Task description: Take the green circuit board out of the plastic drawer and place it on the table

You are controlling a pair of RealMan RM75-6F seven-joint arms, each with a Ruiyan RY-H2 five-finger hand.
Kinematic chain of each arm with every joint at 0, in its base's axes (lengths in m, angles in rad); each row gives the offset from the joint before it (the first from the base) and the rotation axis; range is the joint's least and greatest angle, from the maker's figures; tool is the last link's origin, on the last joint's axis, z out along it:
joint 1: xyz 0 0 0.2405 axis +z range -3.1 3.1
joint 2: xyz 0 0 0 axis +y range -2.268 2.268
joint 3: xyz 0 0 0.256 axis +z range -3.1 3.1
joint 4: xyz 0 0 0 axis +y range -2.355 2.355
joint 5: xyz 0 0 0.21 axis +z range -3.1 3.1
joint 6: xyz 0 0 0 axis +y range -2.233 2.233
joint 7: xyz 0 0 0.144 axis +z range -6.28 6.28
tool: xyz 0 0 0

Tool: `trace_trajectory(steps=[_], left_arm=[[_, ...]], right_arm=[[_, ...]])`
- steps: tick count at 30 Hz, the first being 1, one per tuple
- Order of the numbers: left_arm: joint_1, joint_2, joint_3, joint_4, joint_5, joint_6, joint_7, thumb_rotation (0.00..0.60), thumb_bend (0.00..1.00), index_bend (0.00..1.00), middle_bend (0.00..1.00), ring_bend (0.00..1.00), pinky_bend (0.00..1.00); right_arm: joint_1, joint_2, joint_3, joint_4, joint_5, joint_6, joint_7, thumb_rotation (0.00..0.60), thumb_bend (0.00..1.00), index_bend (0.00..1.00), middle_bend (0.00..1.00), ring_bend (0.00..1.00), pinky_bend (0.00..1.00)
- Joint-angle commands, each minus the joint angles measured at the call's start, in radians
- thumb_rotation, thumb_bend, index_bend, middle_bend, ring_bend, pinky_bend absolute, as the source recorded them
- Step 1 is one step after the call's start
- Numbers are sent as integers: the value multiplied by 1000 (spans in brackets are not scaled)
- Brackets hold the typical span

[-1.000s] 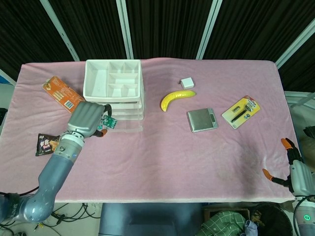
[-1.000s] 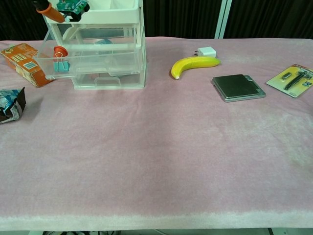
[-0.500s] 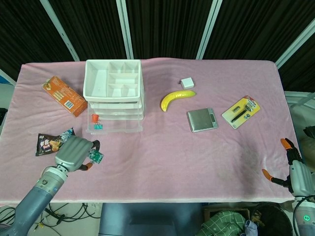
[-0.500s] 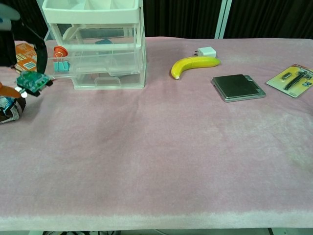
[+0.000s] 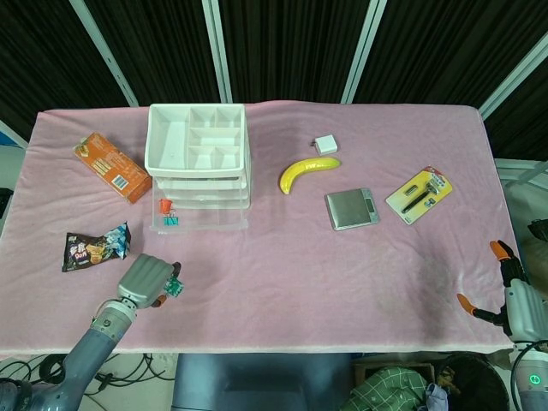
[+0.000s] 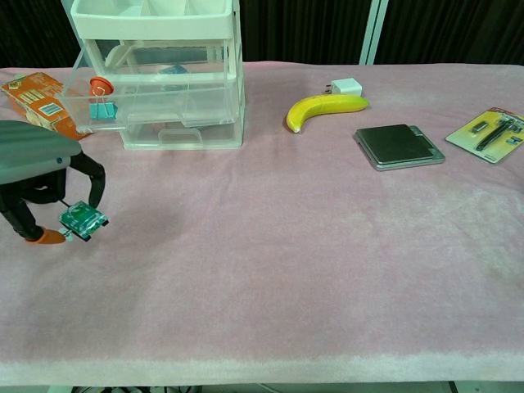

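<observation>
My left hand (image 5: 144,279) holds the small green circuit board (image 5: 174,287) low over the pink cloth near the table's front left. In the chest view the same hand (image 6: 37,176) pinches the board (image 6: 83,219) between its fingertips, at or just above the cloth; contact cannot be told. The clear plastic drawer unit (image 5: 199,167) stands behind it, its pulled-out drawer (image 6: 143,102) holding a blue and orange clip (image 6: 100,97). My right hand (image 5: 512,294) hangs at the table's front right edge, fingers spread, holding nothing.
A snack packet (image 5: 94,247) lies left of my left hand, an orange box (image 5: 112,166) behind it. A banana (image 5: 306,172), white charger (image 5: 325,145), grey scale (image 5: 351,208) and a carded tool pack (image 5: 419,194) lie to the right.
My left hand carried the circuit board from the drawer unit toward the front of the table and lowered it close to the cloth. The right hand stayed still.
</observation>
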Motion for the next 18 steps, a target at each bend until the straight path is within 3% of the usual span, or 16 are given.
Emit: trace_trajectory(steps=[1, 7, 10, 18], left_arm=[[6, -54, -9, 53, -26, 2, 14, 600, 331, 524, 1000, 1000, 1000], [1, -100, -21, 97, -62, -2, 40, 600, 310, 516, 1000, 1000, 1000], [0, -107, -22, 106, -83, -3, 53, 600, 252, 500, 1000, 1000, 1000], [4, -98, -28, 102, -110, 5, 57, 600, 119, 362, 1000, 1000, 1000]], right_arm=[[0, 0, 0, 0, 0, 0, 1, 600, 126, 0, 0, 0, 123], [0, 0, 0, -2, 0, 0, 1, 600, 127, 0, 0, 0, 123], [-1, 0, 0, -2, -1, 0, 1, 600, 126, 0, 0, 0, 123], [-1, 0, -1, -3, -4, 3, 1, 600, 126, 0, 0, 0, 123]])
